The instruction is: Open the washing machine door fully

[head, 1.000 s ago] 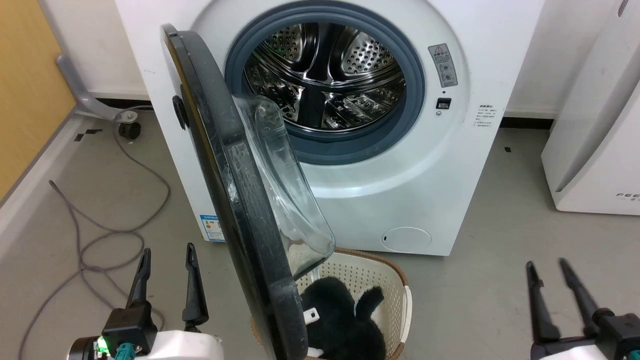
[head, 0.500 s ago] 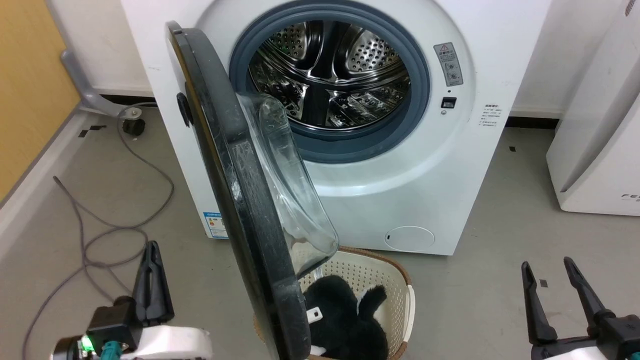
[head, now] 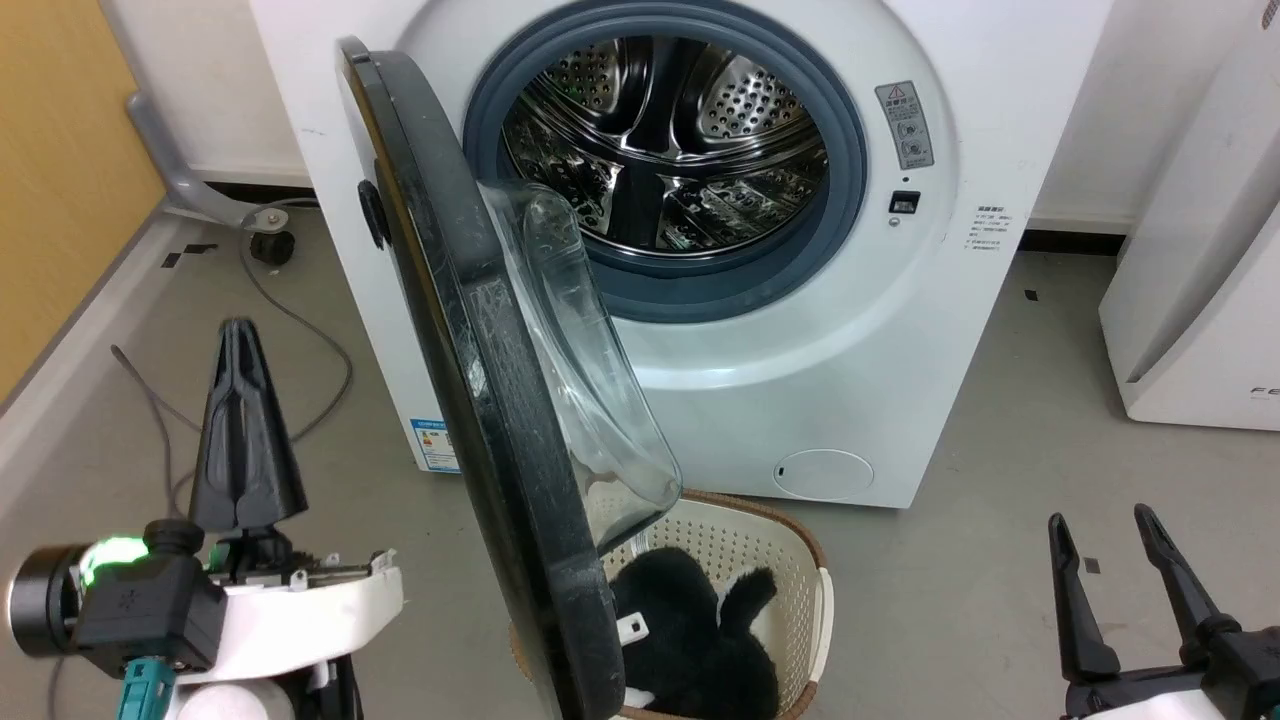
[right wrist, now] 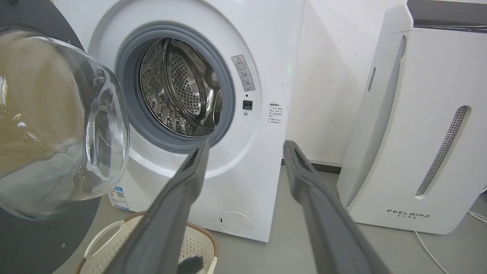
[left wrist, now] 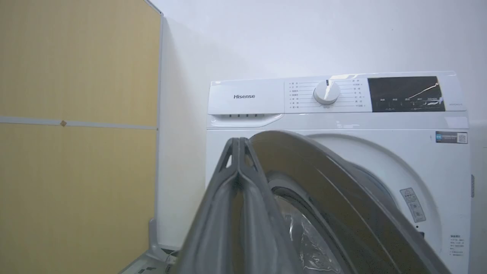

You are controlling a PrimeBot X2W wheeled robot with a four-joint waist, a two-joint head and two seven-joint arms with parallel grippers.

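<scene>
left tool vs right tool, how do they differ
The left tool is shut, fingers together; the right tool is open, fingers apart. The left tool stands higher in the head view, near the door; the right tool sits low, far from it. Both hold nothing.

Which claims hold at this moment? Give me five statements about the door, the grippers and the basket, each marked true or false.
1. The washing machine door stands partly open, nearly edge-on to the head camera. True.
2. The left gripper has its fingers spread wide. False: they are pressed together, holding nothing.
3. The right gripper is open and empty. True.
4. The basket before the washing machine is empty. False: something black and fluffy lies in it.
5. The left gripper clamps the door's rim. False: it is apart from the door, on its outer side.
</scene>
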